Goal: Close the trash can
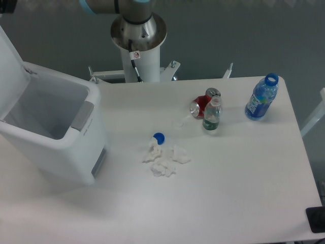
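Only a dark sliver of the gripper is showing at the top left corner of the frame, so whether its jaws are apart or together, and whether they are holding anything, cannot be told. It is sitting high above the raised lid, which is standing nearly upright at the left edge, tilted back from the opening. The trash can itself is lying below and slightly to the right of the gripper, at the left end of the table, its long axis running from the hinge at the back left toward the grey push tab at the front rim on the right. Judging from this, the closing move is calling for a push on the lid's upper edge, down and rightward toward that tab.

Counting outward across the table: one trash can, one blue cap, a cluster of about three crumpled tissue pieces just beside the cap, one red can lying beside one small clear bottle, and one blue bottle standing capped near the right edge. The arm's base column is rising behind the table.
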`<state>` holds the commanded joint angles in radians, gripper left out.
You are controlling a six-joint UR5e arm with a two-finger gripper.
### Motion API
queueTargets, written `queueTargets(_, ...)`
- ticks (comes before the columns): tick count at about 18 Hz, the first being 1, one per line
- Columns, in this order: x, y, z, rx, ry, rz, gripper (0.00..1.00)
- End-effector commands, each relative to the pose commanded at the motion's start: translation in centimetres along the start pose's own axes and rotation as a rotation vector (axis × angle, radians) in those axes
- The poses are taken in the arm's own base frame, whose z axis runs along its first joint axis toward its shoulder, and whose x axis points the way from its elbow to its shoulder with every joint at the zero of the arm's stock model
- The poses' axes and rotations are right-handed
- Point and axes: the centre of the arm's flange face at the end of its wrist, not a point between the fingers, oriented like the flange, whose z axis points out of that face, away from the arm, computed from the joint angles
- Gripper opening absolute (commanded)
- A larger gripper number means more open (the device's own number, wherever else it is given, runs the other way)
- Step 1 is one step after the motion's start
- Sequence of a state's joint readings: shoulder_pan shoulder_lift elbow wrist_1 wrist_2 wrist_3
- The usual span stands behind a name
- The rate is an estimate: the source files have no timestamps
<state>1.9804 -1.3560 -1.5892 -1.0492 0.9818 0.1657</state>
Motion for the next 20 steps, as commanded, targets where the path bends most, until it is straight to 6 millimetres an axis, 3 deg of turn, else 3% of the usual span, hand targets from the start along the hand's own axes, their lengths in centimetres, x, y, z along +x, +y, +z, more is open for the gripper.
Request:
queueTargets(6,1.1,0.1,0.4,0.002,0.076,0.006,1.0)
queueTargets(14,2.4,0.4,3.8,-0.054,0.136,0.027,1.0)
queueTargets(20,3.4,0.3,3.9,-0.059,0.151,0.035,1.0)
